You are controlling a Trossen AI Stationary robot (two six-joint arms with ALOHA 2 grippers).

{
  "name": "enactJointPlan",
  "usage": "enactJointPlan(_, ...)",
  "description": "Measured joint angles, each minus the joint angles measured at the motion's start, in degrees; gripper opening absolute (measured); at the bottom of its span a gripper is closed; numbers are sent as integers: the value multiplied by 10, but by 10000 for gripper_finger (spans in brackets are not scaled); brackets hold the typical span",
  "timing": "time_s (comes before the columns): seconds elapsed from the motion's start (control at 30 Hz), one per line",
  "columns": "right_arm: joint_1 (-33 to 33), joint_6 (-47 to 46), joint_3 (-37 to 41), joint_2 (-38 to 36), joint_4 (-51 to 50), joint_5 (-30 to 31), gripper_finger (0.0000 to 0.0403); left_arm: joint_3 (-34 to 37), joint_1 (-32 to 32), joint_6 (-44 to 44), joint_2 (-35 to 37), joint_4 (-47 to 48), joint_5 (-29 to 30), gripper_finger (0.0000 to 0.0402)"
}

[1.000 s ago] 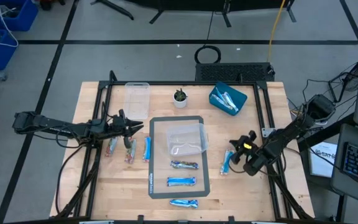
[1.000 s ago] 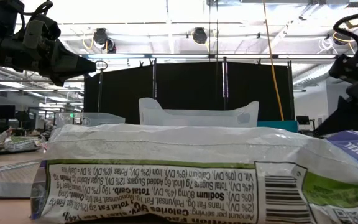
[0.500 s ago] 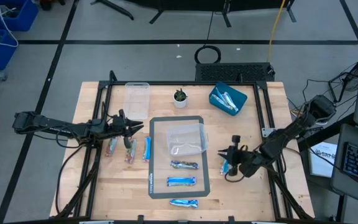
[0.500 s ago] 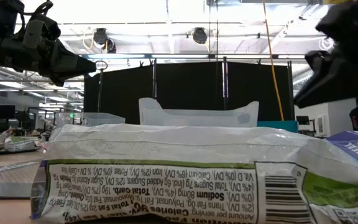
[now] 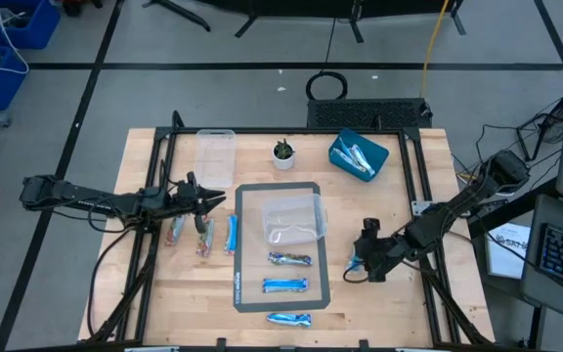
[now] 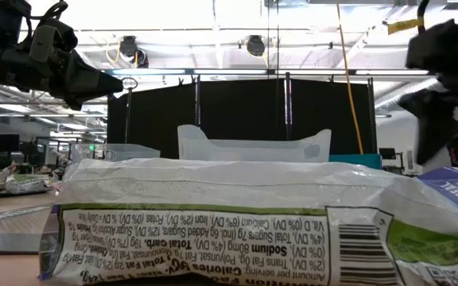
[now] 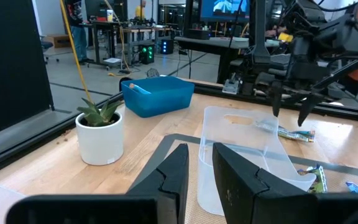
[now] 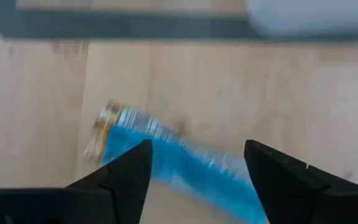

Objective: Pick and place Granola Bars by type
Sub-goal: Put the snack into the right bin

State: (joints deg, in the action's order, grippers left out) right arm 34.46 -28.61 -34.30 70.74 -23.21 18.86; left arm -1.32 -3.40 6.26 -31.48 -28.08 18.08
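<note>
Several blue foil granola bars lie flat on the wooden table. One blue bar (image 5: 357, 257) (image 8: 166, 155) lies just right of the grey mat (image 5: 246, 244). My right gripper (image 5: 366, 252) (image 8: 197, 180) hangs open over it, slanting down, with a finger on each side and no contact. Two bars (image 5: 284, 285) lie on the mat's near half, and three more (image 5: 204, 238) lie left of it. My left gripper (image 5: 213, 201) (image 7: 205, 177) waits level above those, its fingers slightly apart with nothing between them. One wrapper (image 6: 213, 214) fills the low view's foreground.
A clear tub (image 5: 291, 220) stands on the mat's far half, and another (image 5: 215, 156) stands at the far left. A small potted plant (image 5: 282, 154) and a blue bin (image 5: 358, 156) holding bars stand along the far edge. Bare wood shows at the near right.
My right gripper has moved toward the table's near edge, to stand over the blue bar beside the mat. It has rolled at the wrist and tipped downward, and its fingers have opened. My left arm has kept still.
</note>
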Motion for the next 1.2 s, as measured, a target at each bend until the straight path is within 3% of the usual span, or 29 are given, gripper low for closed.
enactJointPlan(0.13,0,-31,0,0,-15,-41,222,0,0,0,0,0,0,79)
enactJointPlan(0.7,-23,-30,36,45,10,-27,210,0,0,0,0,0,0,79)
enactJointPlan(1.03,-34,-83,39,48,6,96,207,0,0,0,0,0,0,79)
enactJointPlan(1.2,-52,-128,39,48,-17,112,187,0,0,0,0,0,0,79)
